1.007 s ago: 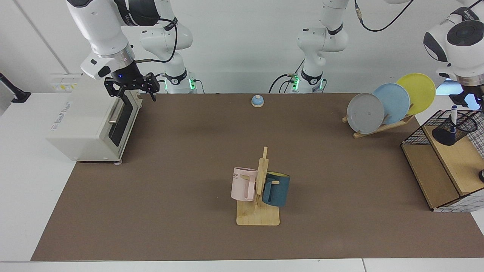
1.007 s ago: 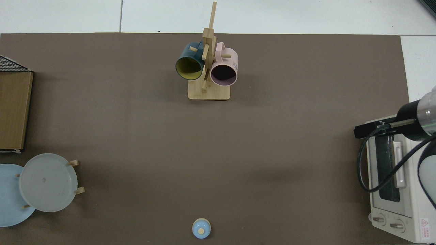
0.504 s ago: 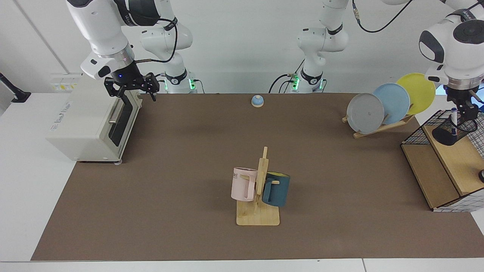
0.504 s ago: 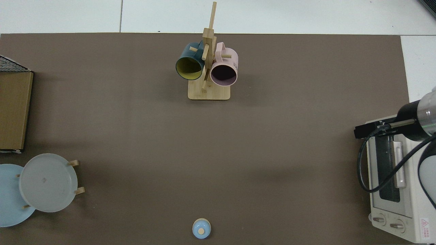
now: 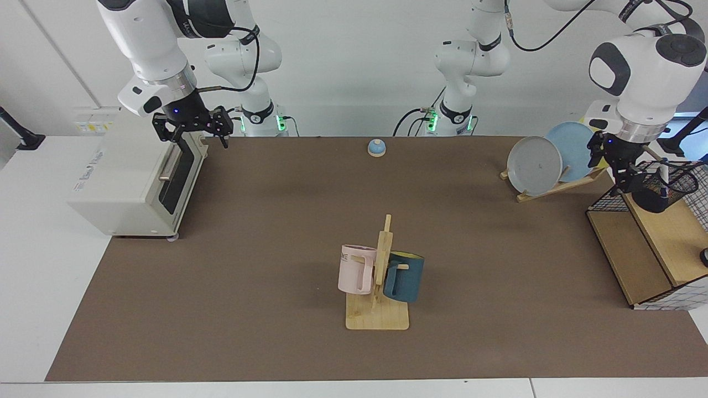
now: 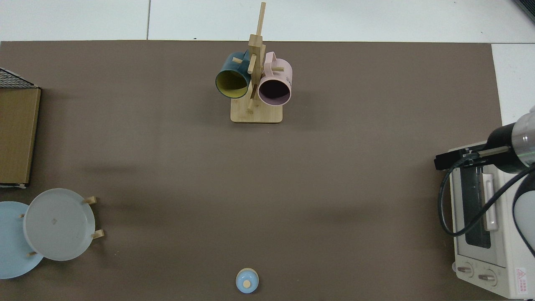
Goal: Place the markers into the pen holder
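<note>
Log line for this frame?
left gripper: beside pen holder | right gripper: open, waits over toaster

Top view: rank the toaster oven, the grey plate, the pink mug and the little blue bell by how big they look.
1. toaster oven, partly cut off
2. grey plate
3. pink mug
4. blue bell

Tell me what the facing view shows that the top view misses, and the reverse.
Only the facing view shows the left gripper beside the pen holder on the basket shelf, and the yellow plate. Only the top view shows the toaster oven's knobs and the mugs' insides. Both show the right gripper waiting over the oven, the mug rack, plates and bell.
</note>
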Tool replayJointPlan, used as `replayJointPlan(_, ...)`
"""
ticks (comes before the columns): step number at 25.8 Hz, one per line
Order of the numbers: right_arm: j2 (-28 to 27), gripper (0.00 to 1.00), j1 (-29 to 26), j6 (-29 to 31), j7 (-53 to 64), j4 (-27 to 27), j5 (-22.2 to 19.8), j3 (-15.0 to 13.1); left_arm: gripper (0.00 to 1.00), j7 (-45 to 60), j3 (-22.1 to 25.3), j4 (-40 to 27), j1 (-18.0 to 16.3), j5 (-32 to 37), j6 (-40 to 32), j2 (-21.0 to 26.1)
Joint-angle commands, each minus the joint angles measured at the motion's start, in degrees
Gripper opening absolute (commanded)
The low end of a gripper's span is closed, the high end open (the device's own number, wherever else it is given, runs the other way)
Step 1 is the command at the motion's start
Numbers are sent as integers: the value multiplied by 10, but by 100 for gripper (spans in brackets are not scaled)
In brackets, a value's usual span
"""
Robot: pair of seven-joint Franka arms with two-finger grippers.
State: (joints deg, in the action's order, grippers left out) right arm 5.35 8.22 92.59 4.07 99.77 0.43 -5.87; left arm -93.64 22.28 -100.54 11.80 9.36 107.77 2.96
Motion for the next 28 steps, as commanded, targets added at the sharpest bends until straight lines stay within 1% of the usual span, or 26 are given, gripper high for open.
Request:
replayJointPlan(1,5,100,-8,-1,15,2,9,3,100,25,-14,-9,12,-45,-14,-9)
replayJointPlan(6,5,100,-7,-1,15,2,9,2,100,86,-54,-5,13,-61,-37,-9)
replayJointPlan(10,5,100,-7,-1,15,2,10,2,100,79,-91,2,15,-57,-32,-9)
replayJointPlan(13,5,100,-7,-1,15,2,9,3,100,81,-109,10,15,-58,-33,-16)
replayJointPlan(20,5,100,-8,-1,15,2,9,2,100,87,-131,24,24,-59,-10,-16)
replayJointPlan(25,5,100,-7,-1,15,2,9,3,100,93,-131,23,22,-65,-4,-16)
replayJointPlan(28,5,100,-7,-1,15,2,9,3,100,116,-131,25,23,-77,10,-14)
